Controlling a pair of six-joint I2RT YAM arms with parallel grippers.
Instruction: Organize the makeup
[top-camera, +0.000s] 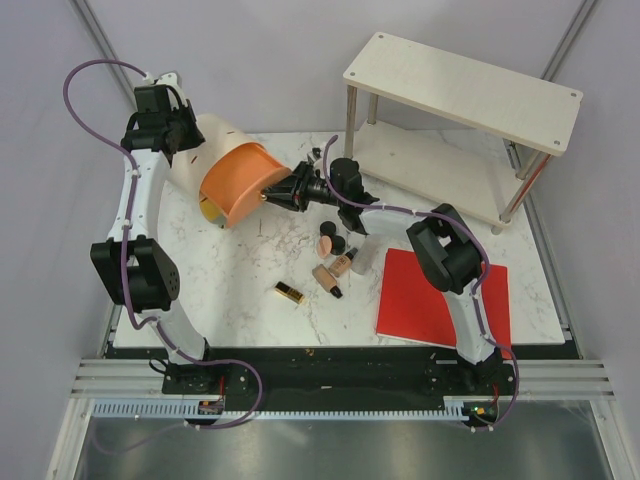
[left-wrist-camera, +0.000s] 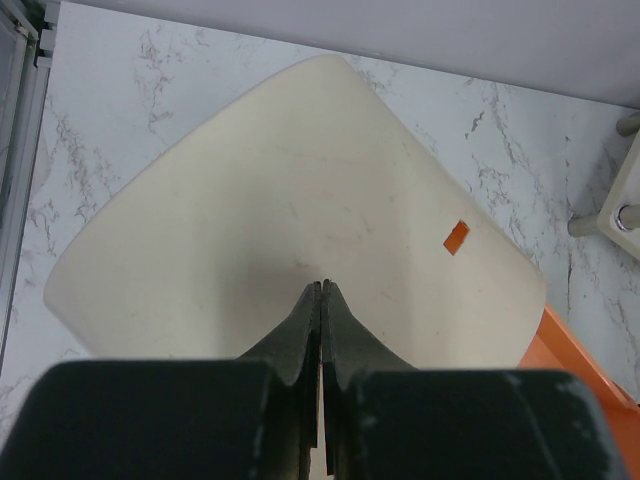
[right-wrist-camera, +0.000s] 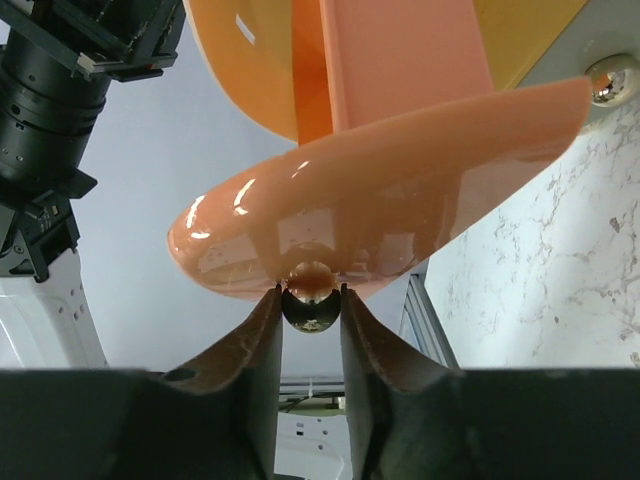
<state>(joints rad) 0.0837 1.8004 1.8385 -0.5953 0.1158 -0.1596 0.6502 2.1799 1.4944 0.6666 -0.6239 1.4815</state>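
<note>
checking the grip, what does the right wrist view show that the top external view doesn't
Right wrist only: a close-up of the right gripper pinching a small shiny metal ball knob. Top external only: beige foundation tubes, a gold-and-black lipstick and a flat red sheet. Both: the glossy orange rounded drawer front and white marble table.

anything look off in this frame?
Yes. The cream case's orange drawer is pulled open, back left: the right gripper has its fingers pinched on its metal knob, and the left gripper is shut against the cream shell. The makeup lies loose mid-table, foundation tubes flat and skewed, lipstick apart.
</note>
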